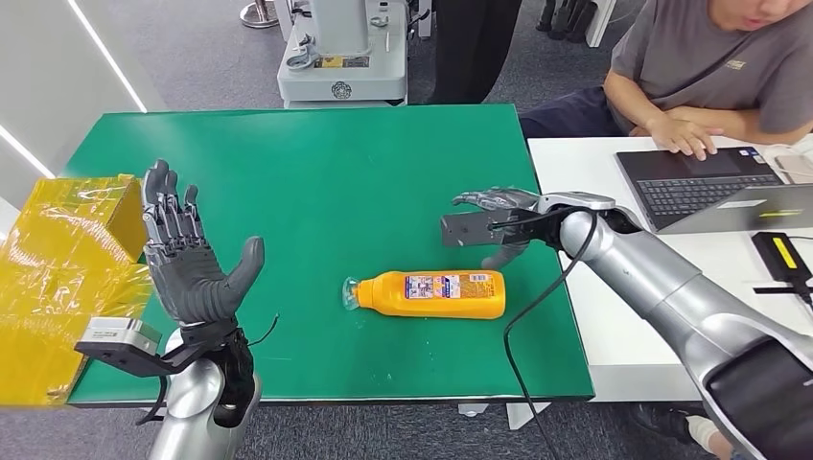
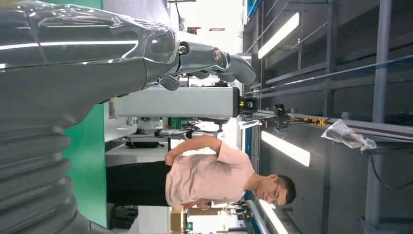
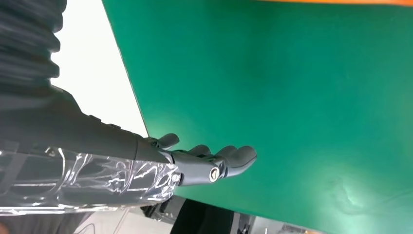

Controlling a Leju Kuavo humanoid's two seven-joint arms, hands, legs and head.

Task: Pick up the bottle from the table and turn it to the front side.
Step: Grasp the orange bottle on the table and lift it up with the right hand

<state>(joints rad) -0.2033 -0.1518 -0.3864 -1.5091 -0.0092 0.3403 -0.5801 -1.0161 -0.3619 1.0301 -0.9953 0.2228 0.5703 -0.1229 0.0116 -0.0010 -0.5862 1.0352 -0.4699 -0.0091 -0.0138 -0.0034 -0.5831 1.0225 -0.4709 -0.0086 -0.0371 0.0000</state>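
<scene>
The left hand [image 1: 187,257] stood raised over the table's near left, fingers pointing up and spread, holding nothing, apparently kept clear. The bottle [image 1: 433,294] lay on its side near the middle of the green table [image 1: 316,163]. Just beyond its right end, the right hand [image 1: 499,226] hovered empty, fingers loosely apart, likely poised to grasp. The right wrist view showed those fingers [image 3: 229,158] clear of the tabletop.

A robotics lab or workshop; a green-topped table [image 1: 316,172] stands on grey carpet beside a white desk [image 1: 614,287] where a person [image 1: 714,67] works at a laptop [image 1: 695,182]; another machine's base [image 1: 340,57] stands behind; metal racking [image 2: 336,73] and strip lights [image 2: 285,148] run overhead.
</scene>
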